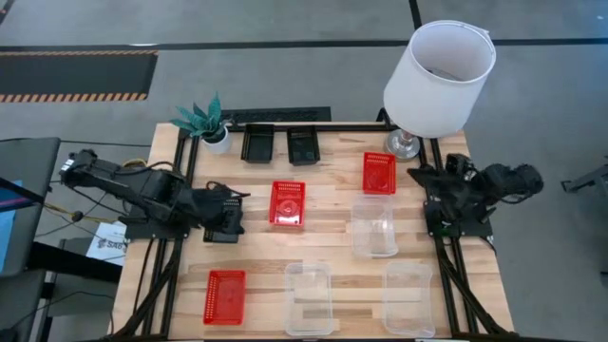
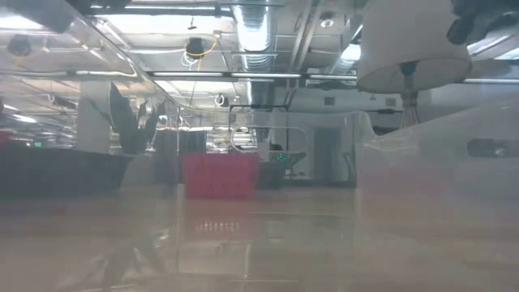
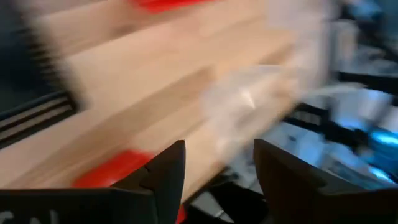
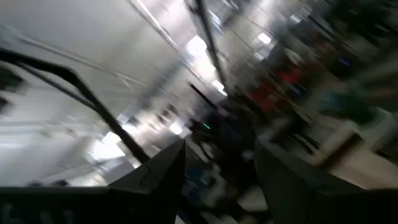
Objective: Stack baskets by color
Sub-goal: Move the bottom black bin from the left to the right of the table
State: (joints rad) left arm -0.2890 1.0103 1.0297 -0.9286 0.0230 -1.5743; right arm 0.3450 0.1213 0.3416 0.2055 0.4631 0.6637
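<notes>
Three red baskets lie flat on the wooden table: one at mid-table (image 1: 288, 203), one farther right (image 1: 379, 173), one near the front left (image 1: 224, 295). Two black baskets (image 1: 257, 143) (image 1: 303, 145) sit at the far edge. Three clear baskets rest on their bottoms at the centre right (image 1: 373, 226) and along the front (image 1: 309, 297) (image 1: 409, 299). My left gripper (image 1: 228, 224) (image 3: 219, 149) slants down over the table's left part, left of the middle red basket, open with nothing between its fingers. My right gripper (image 1: 429, 182) (image 4: 219, 149) stands open at the right edge, tipped upward toward the room.
A white lampshade on a metal foot (image 1: 439, 71) stands at the far right corner, close behind my right arm. A small potted plant (image 1: 211, 123) stands at the far left. Bare wood lies between the baskets at mid-table.
</notes>
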